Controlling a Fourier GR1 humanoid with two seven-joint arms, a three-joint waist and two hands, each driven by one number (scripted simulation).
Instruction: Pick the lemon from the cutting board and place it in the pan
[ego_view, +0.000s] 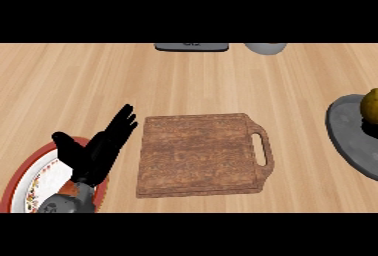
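The left hand (100, 150), fingers straight and spread, rests over the red-rimmed plate (16, 177) just left of the cutting board (199, 152), while the lemon (371, 106) sits in the pan (348, 135) at the right edge.

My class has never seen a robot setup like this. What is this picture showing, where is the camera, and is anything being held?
The one picture is taken from the robot's head, looking steeply down at a light wooden counter. The dark shape at lower left is the black left robot hand. It is open with straight fingers, holds nothing, and shows over a round white plate with a red rim. The right one is out of view. In the middle lies a brown wooden cutting board with a handle slot and nothing on it. At the right edge, partly cut off, is a grey round pan with a yellowish lemon in it. Two grey things at the top edge are too cut off to name.
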